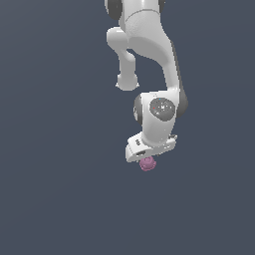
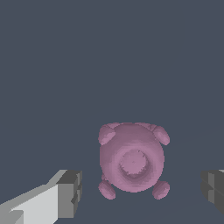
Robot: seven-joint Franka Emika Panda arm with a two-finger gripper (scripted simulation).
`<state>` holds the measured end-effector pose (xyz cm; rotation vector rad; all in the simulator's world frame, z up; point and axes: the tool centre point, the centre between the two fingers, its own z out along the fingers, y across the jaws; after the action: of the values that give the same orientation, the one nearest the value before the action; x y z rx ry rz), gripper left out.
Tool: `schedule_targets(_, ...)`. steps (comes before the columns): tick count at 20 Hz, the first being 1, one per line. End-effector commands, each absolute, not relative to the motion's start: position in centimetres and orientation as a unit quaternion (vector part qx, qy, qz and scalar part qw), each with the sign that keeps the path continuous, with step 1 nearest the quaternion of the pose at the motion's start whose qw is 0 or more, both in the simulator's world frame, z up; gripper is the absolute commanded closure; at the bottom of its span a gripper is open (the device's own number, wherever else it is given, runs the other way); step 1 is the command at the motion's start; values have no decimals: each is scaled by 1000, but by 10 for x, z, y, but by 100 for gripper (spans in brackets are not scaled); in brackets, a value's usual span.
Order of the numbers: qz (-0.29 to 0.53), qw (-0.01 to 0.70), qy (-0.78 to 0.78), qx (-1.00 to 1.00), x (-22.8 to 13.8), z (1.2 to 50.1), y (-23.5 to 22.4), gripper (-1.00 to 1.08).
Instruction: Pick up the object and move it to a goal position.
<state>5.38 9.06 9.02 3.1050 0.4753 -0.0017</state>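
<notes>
The white Panda arm point(image 1: 149, 60) reached down over the plain dark grey-blue surface point(image 1: 50, 199), its wrist bent so that the gripper point(image 1: 147, 160) pointed at the ground. In the wrist view the gripper point(image 2: 140, 190) stood released, its grey pads point(image 2: 70, 192) spread wide on either side of the object point(image 2: 131, 162) and clear of it. The object point(image 1: 147, 164), a small pink-mauve lump with knobbly bumps around its edge, lay on the surface between the fingers, directly beneath the gripper.
</notes>
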Motion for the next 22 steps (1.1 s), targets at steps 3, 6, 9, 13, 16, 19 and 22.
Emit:
schedule_targets(3, 0, 0, 151, 988, 54, 81, 90, -92)
schedule_targets(6, 0, 0, 152, 988, 53, 67, 91, -92)
schedule_targets(9, 0, 0, 153, 988, 53, 51, 91, -92)
schedule_targets(13, 0, 0, 153, 988, 54, 40, 91, -92)
schedule_targets(16, 0, 0, 153, 988, 55, 40, 91, -92)
schedule_targets(19, 0, 0, 153, 988, 55, 40, 91, 108)
schedule_targets(22, 0, 0, 153, 988, 55, 40, 91, 108)
